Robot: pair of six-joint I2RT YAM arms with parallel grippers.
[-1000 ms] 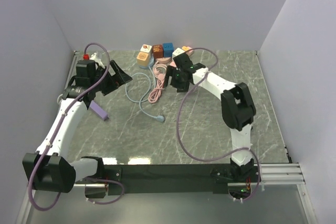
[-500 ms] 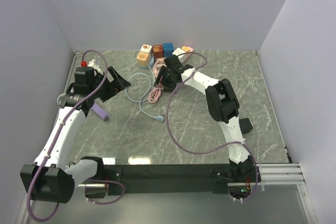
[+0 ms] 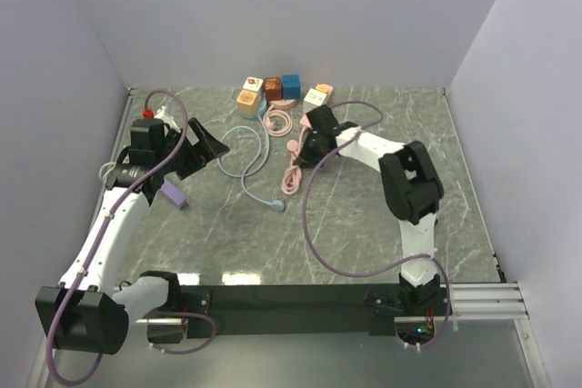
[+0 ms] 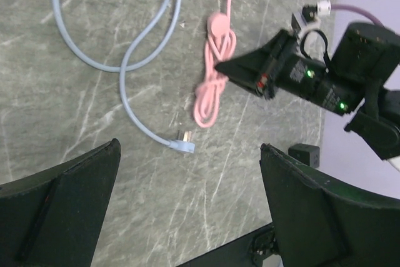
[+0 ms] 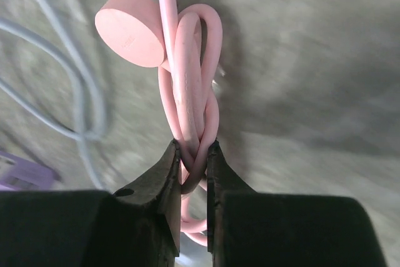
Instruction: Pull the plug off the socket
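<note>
Right gripper (image 5: 192,151) clamped on folded pink cable (image 3: 292,170), mid-tabletop (image 3: 473,188), just near side of socket cubes (image 3: 273,90). Bundle long axis runs far-to-near. Round pink plug (image 5: 128,26) at far end, prong showing, pointing away from gripper. Left gripper (image 4: 190,154) spread wide apart, holding nothing.

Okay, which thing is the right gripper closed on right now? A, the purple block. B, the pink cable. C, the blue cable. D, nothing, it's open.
B: in the right wrist view the right gripper has its fingers pinched together on the looped pink cable, just below the round pink plug.
</note>
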